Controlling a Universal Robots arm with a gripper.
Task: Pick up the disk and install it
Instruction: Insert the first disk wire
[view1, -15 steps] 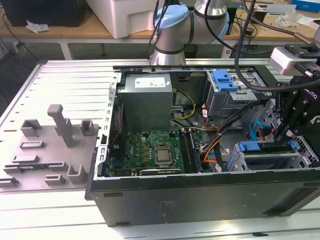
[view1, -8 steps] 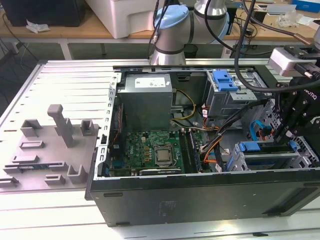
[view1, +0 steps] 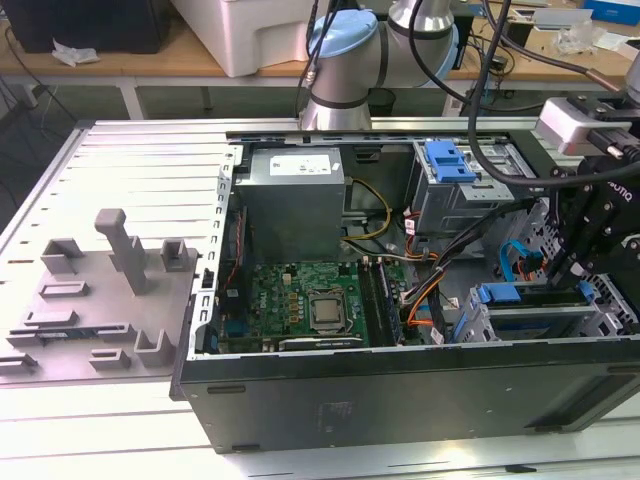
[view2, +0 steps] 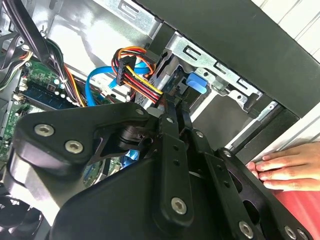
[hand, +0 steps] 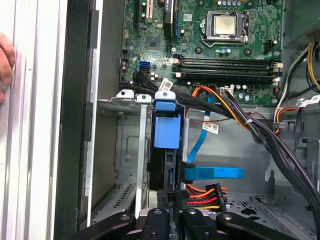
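I have the pincer (hand: 170, 212) pinched on the disk (hand: 166, 131), standing on edge, long axis down into the drive cage (hand: 127, 150).

The disk (hand: 166, 131), blue carrier tab showing, stands on edge in the drive cage (hand: 125, 150), nearly fully seated.

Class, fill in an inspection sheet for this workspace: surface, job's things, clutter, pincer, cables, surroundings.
Surface: slatted metal table carrying an open computer case.
Job's things: disk with blue frame, standing edgewise in the case's drive cage.
Clutter: grey moulded tray beside the case.
Pincer: pincer at the disk's end.
Cables: blue flat cable and coloured wire bundle near the disk.
Surroundings: a person's hand beside the case; workbench behind.
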